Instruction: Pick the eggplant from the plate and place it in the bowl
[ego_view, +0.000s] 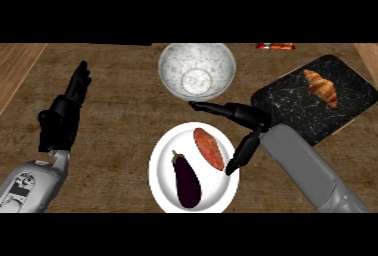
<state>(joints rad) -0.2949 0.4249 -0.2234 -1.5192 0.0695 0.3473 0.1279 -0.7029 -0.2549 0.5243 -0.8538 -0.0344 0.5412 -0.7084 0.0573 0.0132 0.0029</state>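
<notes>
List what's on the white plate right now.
On the plate: an eggplant and a reddish sweet potato, lying apart. The right robot hand overlaps the plate's right edge, hiding a sliver of rim.

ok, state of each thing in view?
eggplant: on the plate, untouched
sweet potato: on the plate
bowl: empty
croissant: on the black tray
left robot hand: open, resting
right robot hand: open, over the plate's edge
</notes>
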